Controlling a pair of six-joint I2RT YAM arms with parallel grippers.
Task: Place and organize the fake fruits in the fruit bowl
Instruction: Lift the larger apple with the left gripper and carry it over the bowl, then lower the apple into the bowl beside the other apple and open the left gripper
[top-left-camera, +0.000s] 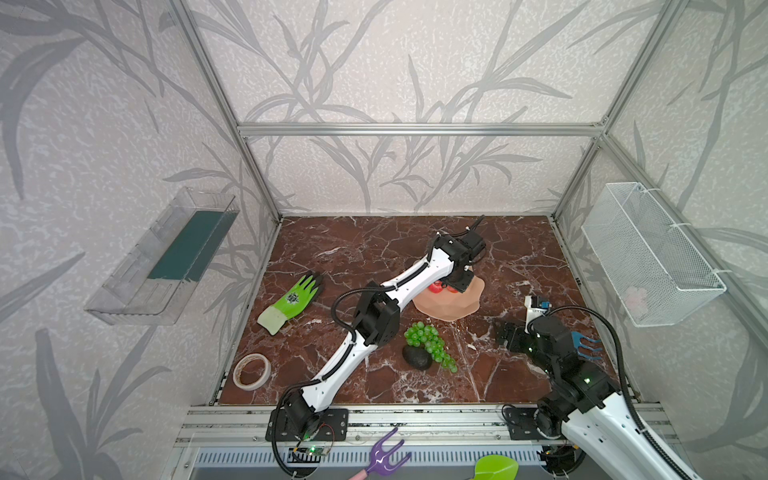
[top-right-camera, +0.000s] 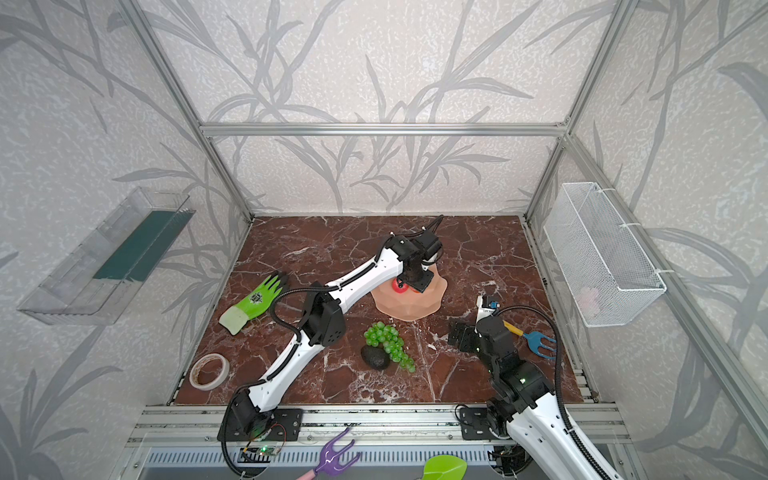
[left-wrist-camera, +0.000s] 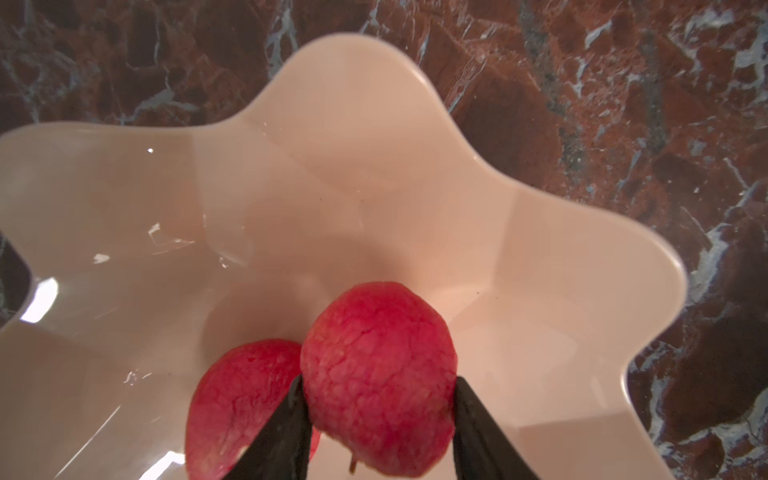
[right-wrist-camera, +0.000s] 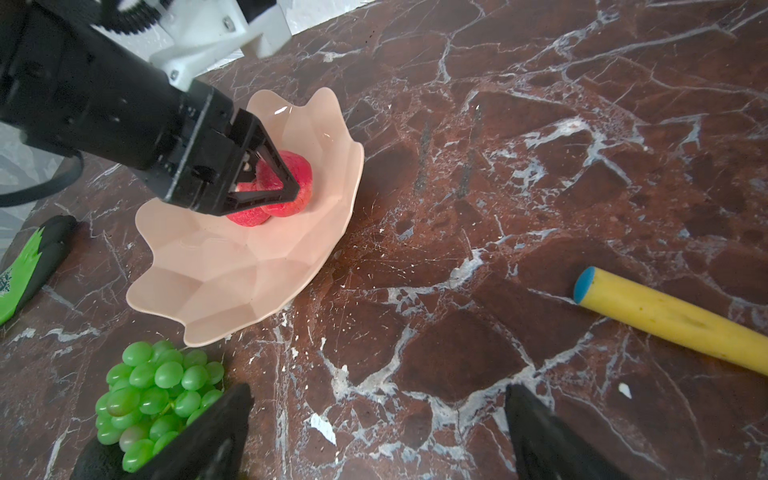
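Note:
The peach-pink fruit bowl (top-left-camera: 449, 309) (top-right-camera: 411, 307) (right-wrist-camera: 232, 282) stands mid-table. My left gripper (top-left-camera: 452, 286) (left-wrist-camera: 379, 380) (right-wrist-camera: 286, 176) reaches down into it, jaws opening around a red apple (left-wrist-camera: 374, 332) just above the bowl floor (left-wrist-camera: 332, 145). A second red apple (left-wrist-camera: 241, 395) (top-right-camera: 399, 286) lies in the bowl beside it, touching one finger. The green grapes (top-left-camera: 430, 345) (right-wrist-camera: 153, 395) and the dark avocado (top-left-camera: 417, 357) (top-right-camera: 375, 356) lie on the table in front of the bowl. My right gripper (top-left-camera: 503, 332) (right-wrist-camera: 378, 390) hovers open and empty, right of the grapes.
A green glove (top-left-camera: 293, 299) and a tape roll (top-left-camera: 251, 371) lie at the left. A blue rake with a yellow handle (top-right-camera: 536, 338) (right-wrist-camera: 665, 320) lies by the right arm. A white wire basket (top-left-camera: 652, 253) hangs on the right wall, a clear tray (top-left-camera: 166, 257) on the left.

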